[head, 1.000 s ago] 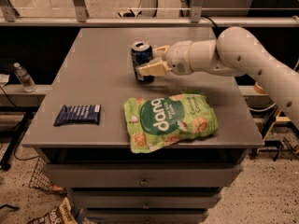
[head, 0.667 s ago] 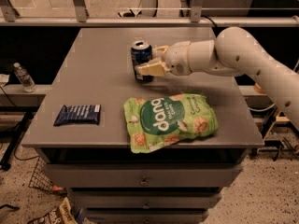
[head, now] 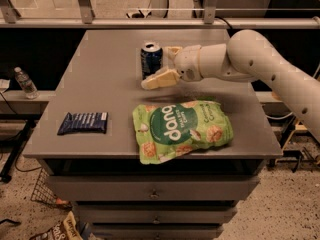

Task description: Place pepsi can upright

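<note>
The pepsi can (head: 151, 59) is dark blue with a silver top and stands upright on the grey table (head: 100, 84), at the back middle. My gripper (head: 162, 65) reaches in from the right at the can's height. Its near finger (head: 159, 79) lies in front of the can's base and its far finger (head: 173, 50) is behind the can's right side. The fingers are spread wider than the can and it stands free between them.
A green dang snack bag (head: 180, 129) lies flat just in front of the gripper. A flat dark-blue snack wrapper (head: 83, 122) lies at the front left. A water bottle (head: 24, 82) stands off the table at the left. Drawers are below the tabletop.
</note>
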### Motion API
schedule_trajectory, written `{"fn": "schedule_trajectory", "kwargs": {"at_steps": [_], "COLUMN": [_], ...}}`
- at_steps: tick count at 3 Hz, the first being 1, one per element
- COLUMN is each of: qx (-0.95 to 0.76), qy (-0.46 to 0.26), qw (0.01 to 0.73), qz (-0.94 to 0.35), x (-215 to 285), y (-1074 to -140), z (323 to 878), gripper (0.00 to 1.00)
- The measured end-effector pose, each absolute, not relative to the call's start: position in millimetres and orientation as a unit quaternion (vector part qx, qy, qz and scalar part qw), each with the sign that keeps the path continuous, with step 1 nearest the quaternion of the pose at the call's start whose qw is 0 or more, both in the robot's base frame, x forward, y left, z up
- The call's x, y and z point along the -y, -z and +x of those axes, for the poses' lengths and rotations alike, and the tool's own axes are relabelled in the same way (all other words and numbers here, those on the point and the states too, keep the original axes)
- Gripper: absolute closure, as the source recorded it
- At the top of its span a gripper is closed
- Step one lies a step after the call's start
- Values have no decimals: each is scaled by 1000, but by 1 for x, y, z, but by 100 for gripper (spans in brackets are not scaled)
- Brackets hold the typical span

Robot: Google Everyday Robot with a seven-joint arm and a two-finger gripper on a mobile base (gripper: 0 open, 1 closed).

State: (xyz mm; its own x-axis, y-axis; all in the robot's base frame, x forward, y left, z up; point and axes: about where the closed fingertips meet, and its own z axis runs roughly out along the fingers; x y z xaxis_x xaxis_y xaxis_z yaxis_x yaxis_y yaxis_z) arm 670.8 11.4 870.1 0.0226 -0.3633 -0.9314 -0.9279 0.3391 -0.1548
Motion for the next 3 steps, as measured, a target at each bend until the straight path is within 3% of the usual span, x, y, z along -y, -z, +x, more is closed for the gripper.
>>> {"fn": "schedule_trajectory", "kwargs": {"at_steps": [1, 3], "qx": [-649, -712], "qy": [-262, -144], "qw": [507, 496], "qz": [-503, -476], "x": [-4, 88], "y": [-874, -913], "z": [673, 673], "gripper": [0, 0]}}
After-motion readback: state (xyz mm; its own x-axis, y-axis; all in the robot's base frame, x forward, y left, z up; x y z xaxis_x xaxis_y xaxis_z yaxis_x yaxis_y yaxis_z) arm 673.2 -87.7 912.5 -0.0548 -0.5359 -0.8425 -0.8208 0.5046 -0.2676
